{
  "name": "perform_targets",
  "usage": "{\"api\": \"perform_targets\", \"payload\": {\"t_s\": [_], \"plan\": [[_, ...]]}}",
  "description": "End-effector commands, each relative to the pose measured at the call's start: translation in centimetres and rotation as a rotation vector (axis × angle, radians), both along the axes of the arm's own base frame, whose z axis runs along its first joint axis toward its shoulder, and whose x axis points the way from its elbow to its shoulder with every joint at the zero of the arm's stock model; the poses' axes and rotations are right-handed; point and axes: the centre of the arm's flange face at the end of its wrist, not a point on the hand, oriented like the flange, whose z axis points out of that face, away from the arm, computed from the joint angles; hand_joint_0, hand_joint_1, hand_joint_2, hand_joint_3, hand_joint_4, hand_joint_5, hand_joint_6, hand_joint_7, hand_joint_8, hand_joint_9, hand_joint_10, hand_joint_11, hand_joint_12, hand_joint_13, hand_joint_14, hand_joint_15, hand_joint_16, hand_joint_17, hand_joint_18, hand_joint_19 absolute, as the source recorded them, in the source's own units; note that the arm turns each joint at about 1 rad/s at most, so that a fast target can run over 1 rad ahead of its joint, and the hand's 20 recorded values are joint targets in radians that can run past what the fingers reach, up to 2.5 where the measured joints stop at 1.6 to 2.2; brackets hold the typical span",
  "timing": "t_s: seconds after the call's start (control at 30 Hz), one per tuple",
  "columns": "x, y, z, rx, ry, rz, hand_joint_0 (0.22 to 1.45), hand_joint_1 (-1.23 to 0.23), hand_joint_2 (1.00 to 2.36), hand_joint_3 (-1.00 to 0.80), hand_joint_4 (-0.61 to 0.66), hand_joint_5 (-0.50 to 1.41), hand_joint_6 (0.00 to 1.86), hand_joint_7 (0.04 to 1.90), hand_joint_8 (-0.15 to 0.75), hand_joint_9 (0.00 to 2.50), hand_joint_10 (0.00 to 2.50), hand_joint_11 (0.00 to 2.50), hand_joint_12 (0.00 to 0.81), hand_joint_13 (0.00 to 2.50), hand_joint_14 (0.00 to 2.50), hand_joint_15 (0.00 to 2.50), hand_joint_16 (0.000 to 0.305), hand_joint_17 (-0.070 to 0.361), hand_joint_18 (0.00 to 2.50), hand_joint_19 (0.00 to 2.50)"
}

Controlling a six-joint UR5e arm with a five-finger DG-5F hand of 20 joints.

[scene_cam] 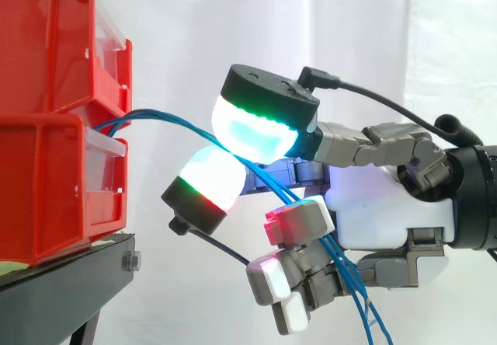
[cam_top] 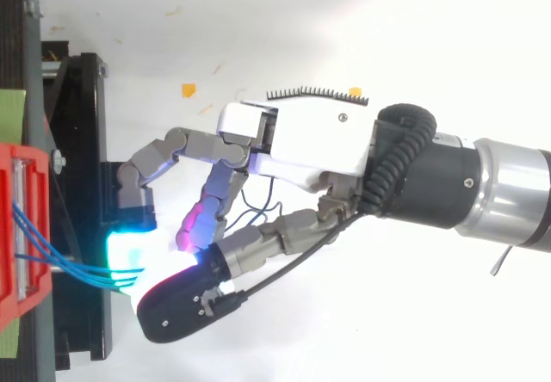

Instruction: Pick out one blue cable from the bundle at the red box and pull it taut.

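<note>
As blue cables (scene_cam: pixel 167 118) slope down from red bins (scene_cam: pixel 46 174) rightward, hand (scene_cam: pixel 388 205) pinching them between pads (scene_cam: pixel 256 131)

Red plastic bin (cam_top: pixel 24 227): at the left edge, on a black metal stand (cam_top: pixel 84 175).
Thin blue cables (cam_top: pixel 73 267): several, side by side, running from the bin's front rightward to the fingertips.
White-and-grey robot hand (cam_top: pixel 310 145): reaching in from the right, fingers curled towards the bin. One cyan-green glowing pad (cam_top: pixel 129 251) meets the cables; a black-backed pad (cam_top: pixel 176 306) closes in just below it, cables between the two. A magenta-lit fingertip (cam_top: pixel 195 227) sits near, apart from the cables.
Small orange scrap (cam_top: pixel 188 89): on the white floor, above the hand.
</note>
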Motion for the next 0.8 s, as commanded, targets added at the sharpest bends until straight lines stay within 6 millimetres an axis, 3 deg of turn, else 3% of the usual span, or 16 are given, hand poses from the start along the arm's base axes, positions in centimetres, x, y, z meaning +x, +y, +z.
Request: {"api": "perform_targets", "payload": {"t_s": [0.0,0.43,0.67,0.77], "plan": [[0.01,0.05,-0.06,-0.001,0.001,0.002,0.79,-0.94,1.01,-0.41,-0.13,-0.07,0.94,1.08,0.283,1.46,0.04,0.95,0.361,1.14,0.03,0.69,0.050,0.112,0.93,0.68],[0.01,-0.07,-0.06,0.001,0.001,0.000,0.76,-0.94,1.00,-0.50,-0.13,-0.07,0.95,1.06,0.286,1.46,0.04,0.95,0.361,1.14,0.03,0.69,0.050,0.112,0.95,0.66],[-0.01,-0.08,-0.07,-0.001,0.002,0.000,0.62,-0.88,1.00,-0.50,-0.03,-0.07,0.93,0.91,0.282,1.44,0.04,0.94,0.363,1.13,0.03,0.68,0.050,0.111,0.94,0.67],[-0.01,-0.08,-0.07,-0.001,0.002,0.000,0.57,-0.86,1.00,-0.50,0.00,-0.07,0.91,0.97,0.286,1.44,0.04,0.93,0.373,1.13,0.03,0.68,0.051,0.115,0.94,0.67]]}}
